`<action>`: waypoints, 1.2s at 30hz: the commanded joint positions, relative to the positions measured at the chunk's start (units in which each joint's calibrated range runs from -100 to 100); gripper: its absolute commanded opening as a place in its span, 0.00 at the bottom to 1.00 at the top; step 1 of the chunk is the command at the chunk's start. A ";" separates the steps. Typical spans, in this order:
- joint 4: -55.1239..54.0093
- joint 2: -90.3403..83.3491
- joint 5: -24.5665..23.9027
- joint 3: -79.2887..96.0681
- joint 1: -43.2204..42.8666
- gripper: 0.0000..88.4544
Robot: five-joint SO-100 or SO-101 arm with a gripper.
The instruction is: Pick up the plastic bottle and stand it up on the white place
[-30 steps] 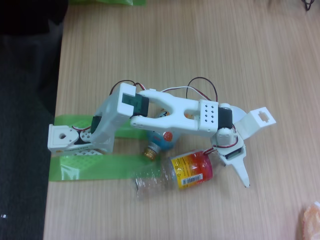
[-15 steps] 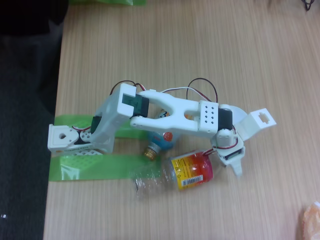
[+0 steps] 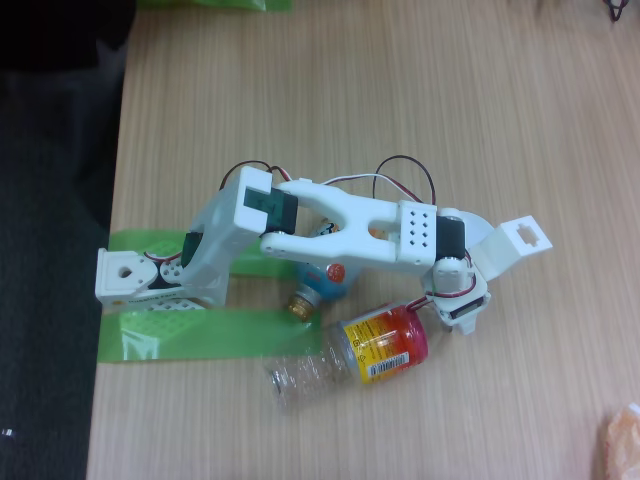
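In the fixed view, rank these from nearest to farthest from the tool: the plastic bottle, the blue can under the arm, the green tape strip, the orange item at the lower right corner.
From the tool:
1. Plastic bottle, lying on its side right beside the tool, to its left.
2. Blue can, farther left, under the arm.
3. Orange item and green tape strip: opposite sides, too close to call.

A light wooden table [image 3: 350, 100] carries green tape strips [image 3: 180, 335], the lying plastic bottle [image 3: 350, 355] and a blue-and-orange can [image 3: 322, 285].

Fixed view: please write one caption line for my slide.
White arm's gripper closes at the cap end of the lying plastic bottle on a wooden table.
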 commanded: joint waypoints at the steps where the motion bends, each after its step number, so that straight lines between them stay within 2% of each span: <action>1: 0.33 -0.26 0.09 -2.19 0.39 0.07; 13: 2.56 -5.05 0.09 -2.28 0.17 0.07; 36: 19.56 -42.18 -0.48 -1.74 -2.20 0.07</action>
